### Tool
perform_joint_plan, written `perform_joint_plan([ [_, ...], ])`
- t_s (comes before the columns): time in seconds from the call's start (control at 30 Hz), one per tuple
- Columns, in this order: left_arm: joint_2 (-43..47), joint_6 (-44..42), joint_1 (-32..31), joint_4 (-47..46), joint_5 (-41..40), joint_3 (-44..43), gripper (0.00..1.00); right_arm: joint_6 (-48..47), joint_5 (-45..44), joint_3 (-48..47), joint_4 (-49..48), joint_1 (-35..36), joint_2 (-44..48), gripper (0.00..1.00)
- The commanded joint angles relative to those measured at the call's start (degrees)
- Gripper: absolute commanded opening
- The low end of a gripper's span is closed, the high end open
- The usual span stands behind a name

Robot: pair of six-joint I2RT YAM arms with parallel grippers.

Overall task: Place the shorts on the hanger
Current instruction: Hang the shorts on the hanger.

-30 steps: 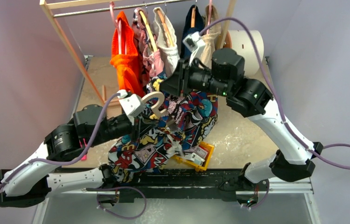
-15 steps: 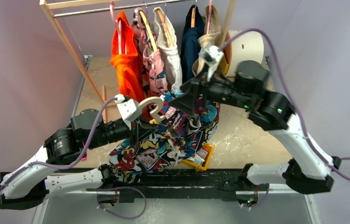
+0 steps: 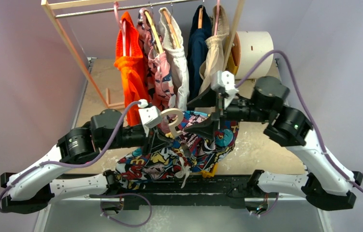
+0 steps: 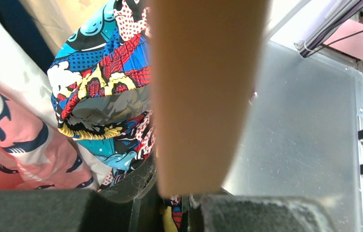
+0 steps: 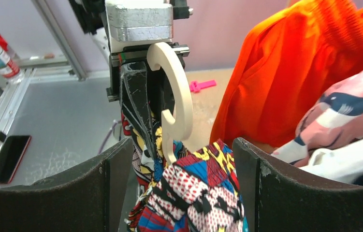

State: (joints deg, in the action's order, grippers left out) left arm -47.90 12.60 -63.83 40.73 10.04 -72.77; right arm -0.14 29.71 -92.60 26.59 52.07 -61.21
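The pale cream hanger (image 3: 173, 121) shows only its hook, sticking up from my left gripper (image 3: 159, 129). That gripper is shut on the hanger's neck, with some cloth pinched between its jaws (image 4: 169, 203). The comic-print shorts (image 3: 169, 154) drape below the hook, down to the table's near edge. In the left wrist view the hanger (image 4: 203, 96) is a blurred cream bar beside the shorts (image 4: 102, 96). My right gripper (image 3: 199, 129) is open. In the right wrist view its fingers (image 5: 107, 193) stand either side of a fold of the shorts (image 5: 203, 193), just below the hook (image 5: 177, 101), and do not press it.
A wooden rack (image 3: 73, 48) at the back holds an orange garment (image 3: 131, 72), a pink patterned one (image 3: 157, 63) and white, navy and beige ones. A big paper roll (image 3: 252, 46) stands back right. A yellow item (image 3: 210, 169) lies under the shorts. A pink clip (image 5: 202, 85) lies on the table.
My right arm has swung right and moved toward the table's near edge, its open gripper now at the shorts below the hook. My left arm has carried the hanger and shorts a little right.
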Motion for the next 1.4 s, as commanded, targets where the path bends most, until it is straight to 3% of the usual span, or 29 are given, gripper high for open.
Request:
perform_joint_plan([
  [0.0, -0.97, 1.17, -0.06, -3.64, 2.95, -3.88, 0.0, -2.68, 5.09, 1.39, -3.71, -0.04, -1.35, 0.77],
  [0.23, -2.13, 0.98, -0.06, -3.83, 3.22, -4.93, 0.0, -1.52, 7.88, 3.55, -5.24, 0.04, -2.99, 0.74],
  [0.63, -4.72, -0.53, -0.05, -2.29, 3.22, -6.98, 0.0, 1.08, 12.8, 5.01, -8.48, 2.12, -5.67, 0.5],
  [0.7, -4.91, -0.73, -0.06, -2.08, 2.92, -7.42, 0.0, 0.95, 12.35, 4.75, -8.23, 2.68, -6.11, 0.39],
  [0.8, -4.67, -0.82, -0.06, -1.26, 1.41, -7.92, 0.0, -0.08, 9.71, 4.15, -7.24, 2.84, -6.15, 0.05],
  [0.83, -4.46, -0.78, -0.02, -0.57, 0.56, -8.18, 0.06, -0.17, 8.23, 4.41, -7.32, 2.85, -5.49, 0.0],
  [0.97, -2.99, -0.54, -0.04, 4.1, -3.55, -9.29, 0.29, 2.25, 1.58, 6.44, -11.22, 2.84, -1.33, 0.0],
  [1.1, 1.94, 1.1, 0.0, 4.42, -8.32, -9.23, 0.45, 4.97, -5.52, 7.61, -14.56, 2.85, 2.48, 0.0],
  [1.23, 6.05, 1.81, -0.05, 4.51, -15.44, -10.11, 0.48, 7.14, -11.57, 8.42, -17.09, 2.84, 5.81, 0.0],
  [1.37, 8.34, 1.88, -0.06, 3.54, -18.55, -11.38, 0.49, 8.39, -11.57, 7.76, -17.19, 2.8, 7.18, 0.0],
])
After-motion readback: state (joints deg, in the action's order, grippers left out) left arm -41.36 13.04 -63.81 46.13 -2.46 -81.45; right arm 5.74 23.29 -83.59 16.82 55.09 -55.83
